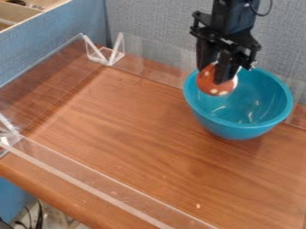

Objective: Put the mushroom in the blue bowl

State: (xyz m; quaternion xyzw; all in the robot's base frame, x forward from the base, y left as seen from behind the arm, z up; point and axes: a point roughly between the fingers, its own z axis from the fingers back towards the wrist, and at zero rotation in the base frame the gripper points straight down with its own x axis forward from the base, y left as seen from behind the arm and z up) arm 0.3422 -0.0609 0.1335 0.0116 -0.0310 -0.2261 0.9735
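I am holding the mushroom pinched between the fingers, with the bowl lying directly beneath them.

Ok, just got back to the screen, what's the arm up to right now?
The arm's gripper points straight down with its fingers closed on the mushroom, reddish-brown cap and pale stem showing between them. It holds the mushroom above the far-left part of the blue bowl, over the rim edge and the bowl's inside. The mushroom is not released yet, and nothing can be seen lying in the bowl. The bowl sits at the right end of the wooden table.
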